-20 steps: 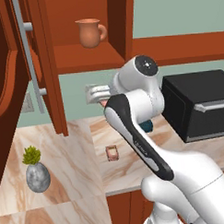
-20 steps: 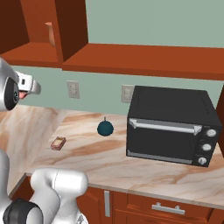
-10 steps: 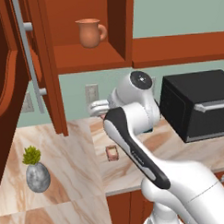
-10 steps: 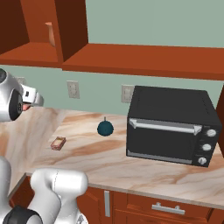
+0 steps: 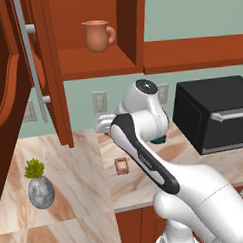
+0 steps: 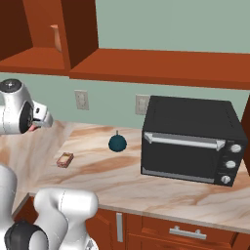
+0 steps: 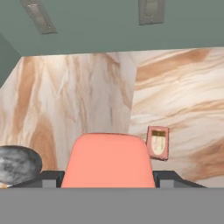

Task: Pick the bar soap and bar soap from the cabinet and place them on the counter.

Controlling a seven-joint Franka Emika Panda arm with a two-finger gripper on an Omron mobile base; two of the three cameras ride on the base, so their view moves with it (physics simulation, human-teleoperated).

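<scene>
Hand view: your gripper [image 7: 109,179] is clamping the salmon-pink bar soap [image 7: 108,161] above the counter [image 7: 183,100]; lower it beside the brown-rimmed bar soap [image 7: 158,142].

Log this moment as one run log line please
phase: carrying | gripper: shut on pink bar soap | brown-rimmed bar soap: on counter | cabinet: door open
</scene>
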